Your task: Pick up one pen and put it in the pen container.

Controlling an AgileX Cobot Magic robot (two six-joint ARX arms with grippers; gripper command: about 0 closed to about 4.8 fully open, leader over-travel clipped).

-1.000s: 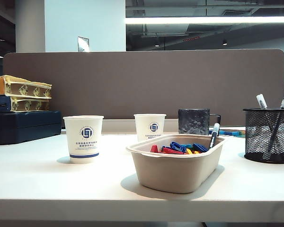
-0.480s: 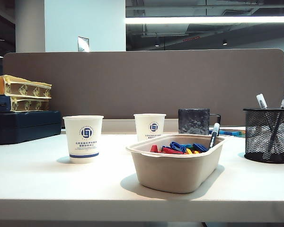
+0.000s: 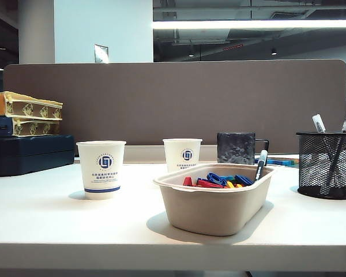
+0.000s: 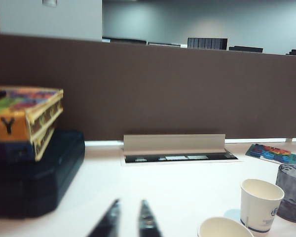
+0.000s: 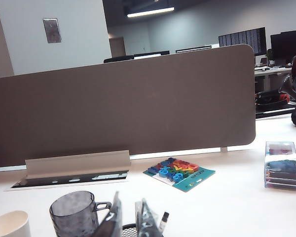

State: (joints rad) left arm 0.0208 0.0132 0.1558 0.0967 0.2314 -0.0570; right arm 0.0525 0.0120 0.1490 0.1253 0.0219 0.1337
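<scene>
1. Exterior view: the pen (image 3: 260,165) leans in the beige tray (image 3: 216,208), its tip down among the coloured pieces (image 3: 216,181) and its upper end propped against the tray's far rim, just in front of the dark mug (image 3: 236,148). The pen container (image 3: 327,165) stands on the table (image 3: 57,225) to the right of the tray, apart from it, and already holds other pens (image 3: 319,124). Two paper cups (image 3: 101,169) stand left of the tray. No arm or claw shows here
2. Left wrist view: the left claw (image 4: 128,223) hovers high over bare table, well to the left of the tray, with a narrow gap between its two tips, and it holds nothing. The pen is not visible
3. Right wrist view: the right claw (image 5: 128,220) is slightly parted and empty, and sits well above the pen container's rim (image 5: 130,228), beside the mug (image 5: 74,213). A pen's tip (image 5: 164,218) pokes up beside it
4. Handling, as a judgement: the pen looks light, rigid and smooth, so it could slip or pivot. A pinch across the barrel near its raised upper end, clear of the tray's rim, seems best
</scene>
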